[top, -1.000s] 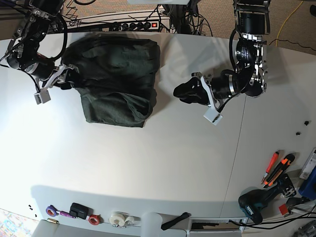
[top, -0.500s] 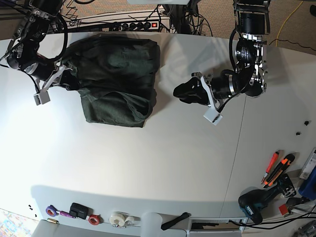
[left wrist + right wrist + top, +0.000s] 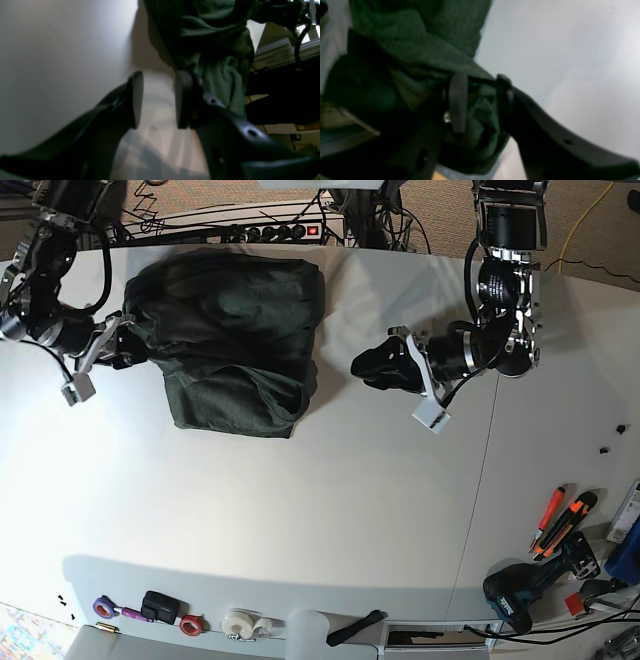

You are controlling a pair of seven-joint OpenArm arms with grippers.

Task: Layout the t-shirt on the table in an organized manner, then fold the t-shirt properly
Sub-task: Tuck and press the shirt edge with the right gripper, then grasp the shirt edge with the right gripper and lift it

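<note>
The dark green t-shirt (image 3: 235, 330) lies rumpled and partly doubled over at the back left of the white table (image 3: 300, 510). At its left edge my right gripper (image 3: 122, 345) hovers part open and empty. In the right wrist view the t-shirt (image 3: 420, 50) shows through the gap of that gripper (image 3: 480, 100), with the table (image 3: 557, 50) beyond. My left gripper (image 3: 362, 367) hovers low over bare table just right of the shirt, open and empty. The left wrist view shows this gripper (image 3: 158, 100) with a clear gap and the t-shirt (image 3: 212, 37) just ahead.
Orange-handled cutters (image 3: 555, 520) and a dark drill (image 3: 525, 590) lie at the front right. Tape rolls (image 3: 240, 623) and small items line the front edge. A power strip (image 3: 270, 230) and cables run behind the table. A thin seam (image 3: 490, 460) crosses the tabletop.
My right gripper has moved only slightly, and the shirt's left edge has stayed where it was. The left arm has stayed still.
</note>
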